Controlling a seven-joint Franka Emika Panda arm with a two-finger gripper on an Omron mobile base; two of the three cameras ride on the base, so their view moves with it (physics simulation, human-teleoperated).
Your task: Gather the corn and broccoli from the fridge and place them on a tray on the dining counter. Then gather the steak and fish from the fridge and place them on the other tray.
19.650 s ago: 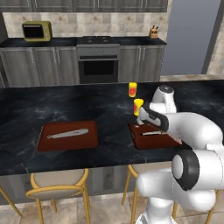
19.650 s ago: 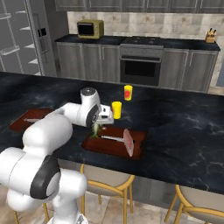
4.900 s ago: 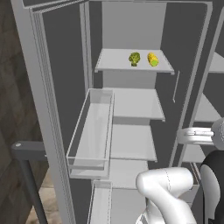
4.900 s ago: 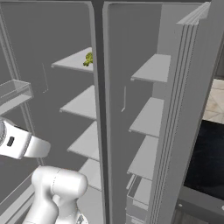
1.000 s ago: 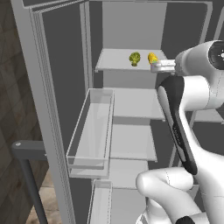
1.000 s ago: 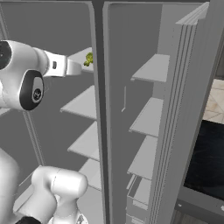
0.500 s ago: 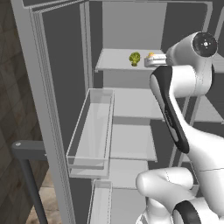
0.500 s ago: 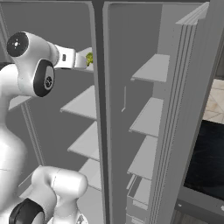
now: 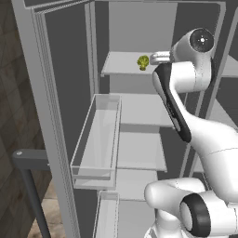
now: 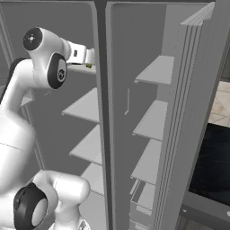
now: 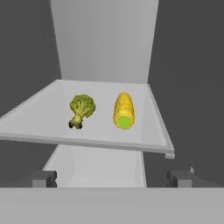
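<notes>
Up at the top shelf [image 11: 144, 131] of the open fridge [image 9: 56, 93], the fingers [image 11: 43, 179] stand spread as wide as they go, one dark tip at each lower corner of the hand view, with nothing between them and nothing touched. They sit short of the shelf's front edge and a little above it.

On that pale shelf lie the broccoli [image 11: 81, 109] and the corn [image 11: 124, 110], side by side and just apart. The broccoli is on the left in the hand view, its dark green head toward the back wall and its paler stalk toward the camera. The corn lies lengthwise on the right, its green end facing forward.

From the left base view the broccoli [image 9: 142, 62] shows on the shelf, just beside the white wrist, which covers the spot where the corn would be. That view also gives the clear door bin [image 9: 95, 139] on the swung-open door and the lower shelves beneath. The right base view looks past the fridge's dark centre post [image 10: 101, 112]; the arm reaches toward it from the left, and a speck of green shows at the wrist, too small to tell which vegetable.
</notes>
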